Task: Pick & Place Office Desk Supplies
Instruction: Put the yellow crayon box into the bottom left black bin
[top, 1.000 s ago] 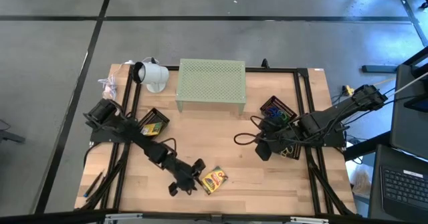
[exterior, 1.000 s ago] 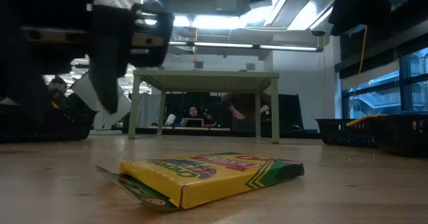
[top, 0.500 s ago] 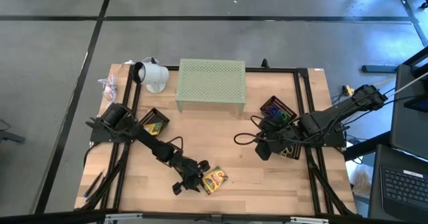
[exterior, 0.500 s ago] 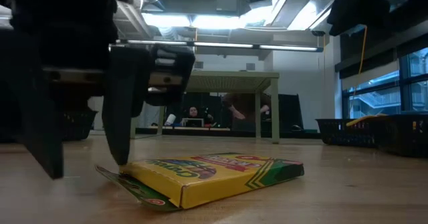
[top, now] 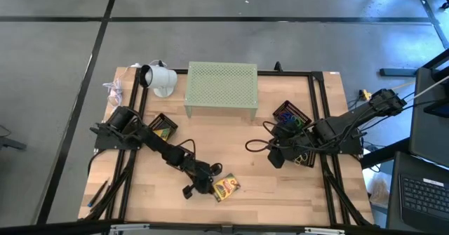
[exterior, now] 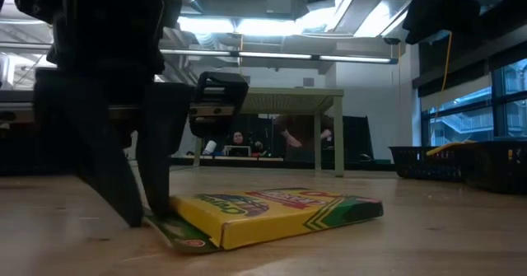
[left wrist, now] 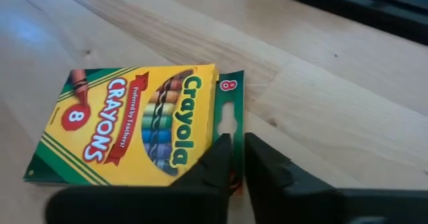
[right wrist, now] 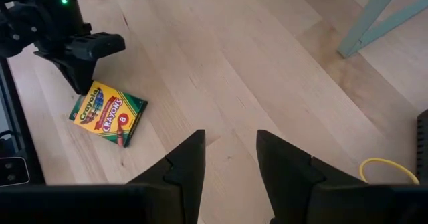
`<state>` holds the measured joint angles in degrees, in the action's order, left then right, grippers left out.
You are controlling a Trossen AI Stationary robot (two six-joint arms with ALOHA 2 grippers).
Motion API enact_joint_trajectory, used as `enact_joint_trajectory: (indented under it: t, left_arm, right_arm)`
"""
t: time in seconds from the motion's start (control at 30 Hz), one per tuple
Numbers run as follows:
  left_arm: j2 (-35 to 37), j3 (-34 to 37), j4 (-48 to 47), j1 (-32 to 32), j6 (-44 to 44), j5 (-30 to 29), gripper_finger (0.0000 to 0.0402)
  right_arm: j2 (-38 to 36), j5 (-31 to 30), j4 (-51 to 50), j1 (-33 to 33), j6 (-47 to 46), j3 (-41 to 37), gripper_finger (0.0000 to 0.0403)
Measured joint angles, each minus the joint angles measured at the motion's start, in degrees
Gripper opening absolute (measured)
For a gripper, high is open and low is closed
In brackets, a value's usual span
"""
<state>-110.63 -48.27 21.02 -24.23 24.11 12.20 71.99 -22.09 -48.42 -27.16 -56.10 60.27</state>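
Note:
A yellow and green crayon box lies flat on the wooden table near its front edge, also seen in the left wrist view and the low view. My left gripper is down at the box's left end, shut on its green flap. My right gripper hangs open above the table's right half, its fingers apart with nothing between them. My left gripper pinches the green hang-tab flap at the end of the crayon box between its two fingers. The fingers slant down from the table's left. The box lies flat on the table with its printed face up.
A pale green perforated stand stands at the back middle. Two black mesh trays sit at the right and another at the left. A white object is at the back left. A black cable loop and a yellow band lie near my right gripper.
My left gripper has gone down and toward the table's right, up to the crayon box, and has shut on the box's green flap. The box still lies flat on the table.

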Motion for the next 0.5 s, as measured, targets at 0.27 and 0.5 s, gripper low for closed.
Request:
enact_joint_trajectory:
  t: [0.27,0.5]
  left_arm:
    - [0.7,0.0,-0.5,0.0,-0.2,-1.2,0.0001]
    - [7.0,0.1,-3.9,0.0,-0.4,-1.8,0.0001]
  right_arm:
    - [0.0,0.0,0.0,0.0,0.0,0.0,0.0138]
    - [0.0,0.0,0.0,0.0,0.0,0.0,0.0138]
